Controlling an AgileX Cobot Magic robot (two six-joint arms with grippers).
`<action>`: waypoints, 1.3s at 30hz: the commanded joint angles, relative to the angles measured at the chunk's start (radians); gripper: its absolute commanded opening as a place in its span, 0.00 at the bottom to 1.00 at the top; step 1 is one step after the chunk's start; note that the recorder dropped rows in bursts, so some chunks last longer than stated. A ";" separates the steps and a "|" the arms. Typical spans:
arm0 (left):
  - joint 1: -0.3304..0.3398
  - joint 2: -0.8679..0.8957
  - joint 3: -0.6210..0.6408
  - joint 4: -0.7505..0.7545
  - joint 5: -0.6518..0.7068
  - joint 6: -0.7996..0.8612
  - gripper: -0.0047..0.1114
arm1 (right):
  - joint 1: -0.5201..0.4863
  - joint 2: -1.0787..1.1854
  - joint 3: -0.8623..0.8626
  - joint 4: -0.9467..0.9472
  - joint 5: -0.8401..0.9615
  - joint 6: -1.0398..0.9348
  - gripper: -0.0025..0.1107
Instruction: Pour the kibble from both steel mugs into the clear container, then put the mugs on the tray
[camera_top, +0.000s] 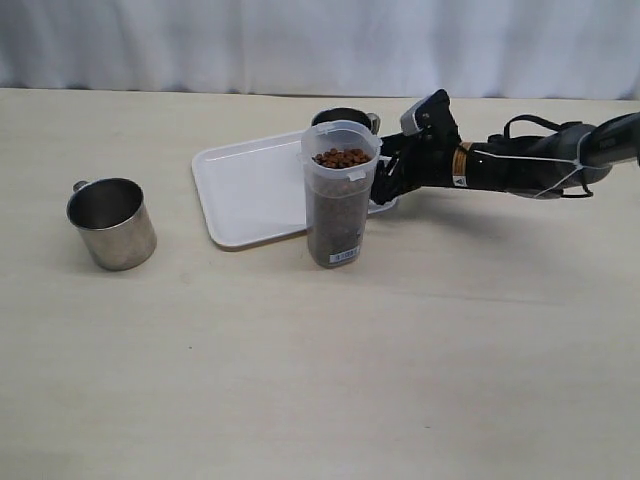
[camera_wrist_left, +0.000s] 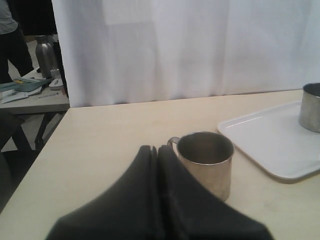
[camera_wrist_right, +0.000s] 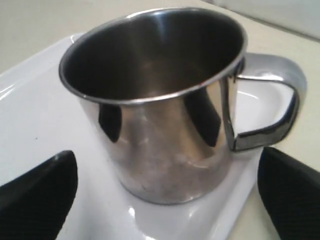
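Observation:
One empty steel mug (camera_top: 112, 223) stands upright on the bare table at the left; the left wrist view shows it (camera_wrist_left: 206, 160) just beyond my left gripper (camera_wrist_left: 157, 150), whose fingers are pressed together with nothing held. The second steel mug (camera_top: 343, 119) (camera_wrist_right: 160, 100) stands empty on the far right corner of the white tray (camera_top: 250, 190) (camera_wrist_right: 35, 115). My right gripper (camera_top: 385, 180) (camera_wrist_right: 167, 200) is open, its fingers (camera_wrist_right: 40, 195) wide on either side of that mug, not touching it. The clear container (camera_top: 340, 195), full of kibble (camera_top: 341, 158), stands at the tray's front edge.
A white curtain hangs behind the table. Bare tabletop (camera_top: 320, 380) spreads across the front. Off the table's left end, the left wrist view shows another table (camera_wrist_left: 35, 97) with clutter on it.

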 joint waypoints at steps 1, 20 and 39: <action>-0.004 -0.003 0.003 0.000 -0.010 0.000 0.04 | -0.025 -0.009 -0.001 -0.032 -0.015 0.123 0.90; -0.004 -0.003 0.003 0.000 -0.010 0.000 0.04 | -0.203 -0.030 -0.001 -0.225 -0.203 0.324 0.90; -0.004 -0.003 0.003 0.000 -0.010 0.000 0.04 | -0.254 -0.089 -0.001 -0.258 -0.366 0.671 0.90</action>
